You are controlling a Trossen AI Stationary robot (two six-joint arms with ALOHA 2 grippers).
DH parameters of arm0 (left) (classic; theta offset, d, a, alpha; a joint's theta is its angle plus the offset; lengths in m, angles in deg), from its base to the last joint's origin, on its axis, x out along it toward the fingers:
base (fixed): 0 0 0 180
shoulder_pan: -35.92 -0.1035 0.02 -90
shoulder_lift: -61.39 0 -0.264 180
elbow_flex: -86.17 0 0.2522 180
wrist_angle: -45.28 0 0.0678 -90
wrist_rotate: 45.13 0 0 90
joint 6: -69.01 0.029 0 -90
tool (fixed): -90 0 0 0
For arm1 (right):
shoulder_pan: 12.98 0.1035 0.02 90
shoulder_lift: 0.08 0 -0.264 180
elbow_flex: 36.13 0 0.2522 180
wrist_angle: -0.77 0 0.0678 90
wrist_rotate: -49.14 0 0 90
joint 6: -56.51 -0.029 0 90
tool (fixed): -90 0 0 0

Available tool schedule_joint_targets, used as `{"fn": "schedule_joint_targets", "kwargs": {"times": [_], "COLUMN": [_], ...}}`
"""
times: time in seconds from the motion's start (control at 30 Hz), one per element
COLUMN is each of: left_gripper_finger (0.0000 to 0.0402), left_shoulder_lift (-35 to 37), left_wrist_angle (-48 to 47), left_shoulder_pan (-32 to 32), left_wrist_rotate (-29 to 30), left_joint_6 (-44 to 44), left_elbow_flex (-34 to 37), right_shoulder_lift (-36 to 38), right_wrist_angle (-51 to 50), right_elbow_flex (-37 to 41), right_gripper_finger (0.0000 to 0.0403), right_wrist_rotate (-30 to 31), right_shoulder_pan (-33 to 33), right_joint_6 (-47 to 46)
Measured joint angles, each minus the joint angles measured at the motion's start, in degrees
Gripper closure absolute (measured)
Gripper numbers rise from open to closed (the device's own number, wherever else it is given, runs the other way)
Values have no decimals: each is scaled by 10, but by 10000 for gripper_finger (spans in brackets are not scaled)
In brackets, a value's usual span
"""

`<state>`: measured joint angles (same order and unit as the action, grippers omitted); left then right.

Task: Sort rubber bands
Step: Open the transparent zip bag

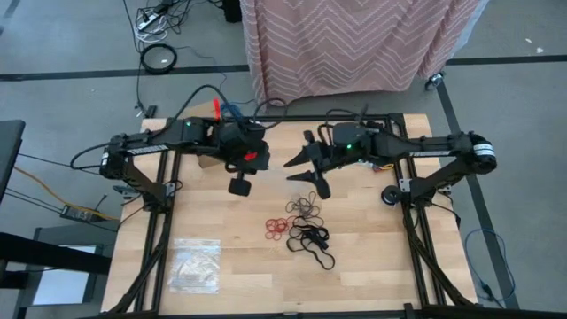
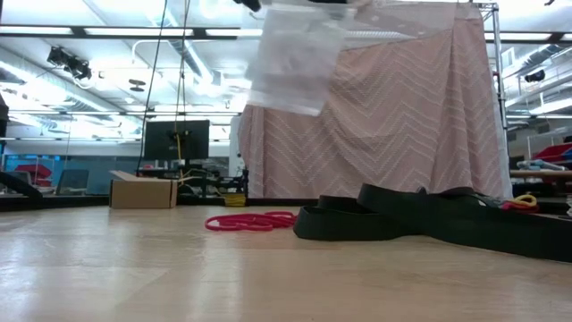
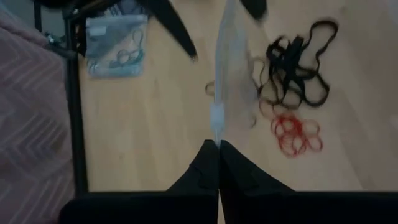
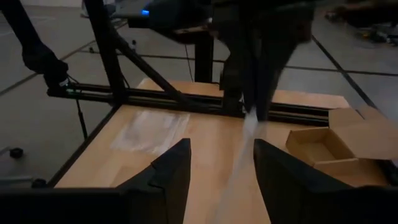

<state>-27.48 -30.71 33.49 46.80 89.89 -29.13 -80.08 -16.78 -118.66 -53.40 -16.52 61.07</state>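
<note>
The left gripper [image 3: 218, 149] hangs above the table [image 1: 372, 275] mid-left, jaws clamped on a clear bag [image 3: 229, 74], likely for filling. The right gripper [image 1: 306, 173], jaws apart, hovers just beyond the rubber bands [image 1: 299, 226] at table centre

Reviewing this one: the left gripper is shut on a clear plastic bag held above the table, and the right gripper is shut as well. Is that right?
Not quite. The left gripper is indeed shut on the clear plastic bag, which hangs above the table. But the right gripper is open: the right wrist view shows its two fingers standing well apart, and nothing is pinched between them.
</note>
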Motion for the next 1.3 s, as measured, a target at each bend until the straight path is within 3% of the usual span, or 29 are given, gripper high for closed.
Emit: {"fn": "schedule_joint_targets", "kwargs": {"times": [0.37, 0.67, 1.3], "left_gripper_finger": [401, 401, 401], "left_shoulder_lift": [-3, -26, -29], "left_wrist_angle": [55, 71, 52], "left_shoulder_pan": [0, 0, 0], "left_wrist_rotate": [-38, -57, -53], "left_joint_6": [-29, -32, -32], "left_elbow_flex": [6, 6, -7], "right_shoulder_lift": [-15, -14, -14], "right_wrist_angle": [8, 7, -17], "right_elbow_flex": [0, 0, -1], "right_gripper_finger": [261, 286, 393], "right_wrist_rotate": [34, 27, 23], "right_shoulder_pan": [3, 3, 1], "right_joint_6": [-2, -6, -40]}}
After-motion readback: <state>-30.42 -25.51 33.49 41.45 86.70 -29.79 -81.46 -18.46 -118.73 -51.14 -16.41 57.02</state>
